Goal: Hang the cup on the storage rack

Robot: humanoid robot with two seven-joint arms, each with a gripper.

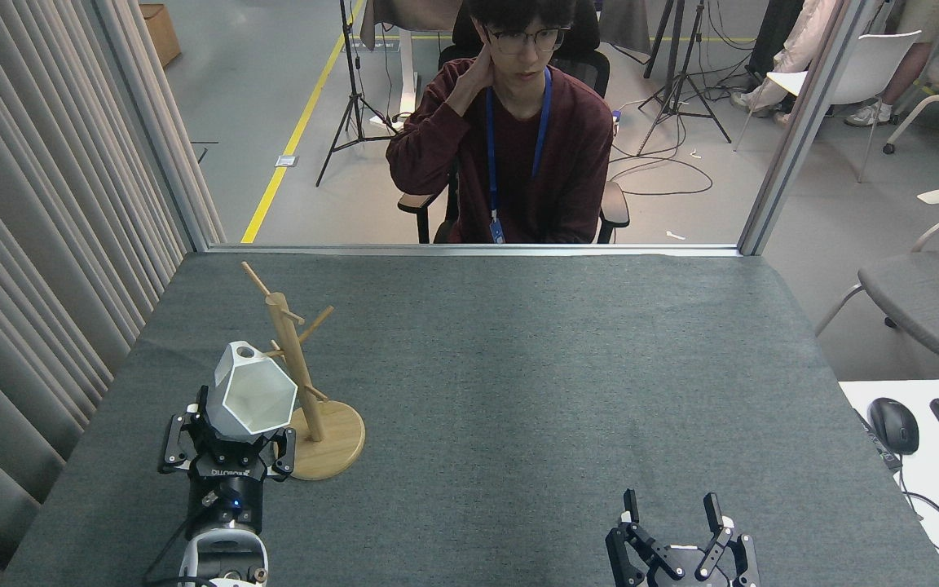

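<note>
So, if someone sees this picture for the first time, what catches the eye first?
Probably the white cup, held up by the left gripper at the near left, right beside the wooden storage rack. Next, the person seated beyond the grey table. The right gripper waits open, near right.

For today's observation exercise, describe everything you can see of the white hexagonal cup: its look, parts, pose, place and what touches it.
The small white hexagonal cup looks matte, with flat facets and an open mouth that seems empty. A small rim tab at its top is pierced by a round hole. It is tilted, mouth towards the camera, and held clear of the table. The black left gripper clamps its lower end. It sits just left of the light wooden storage rack, its tab near a peg; contact cannot be told.
</note>
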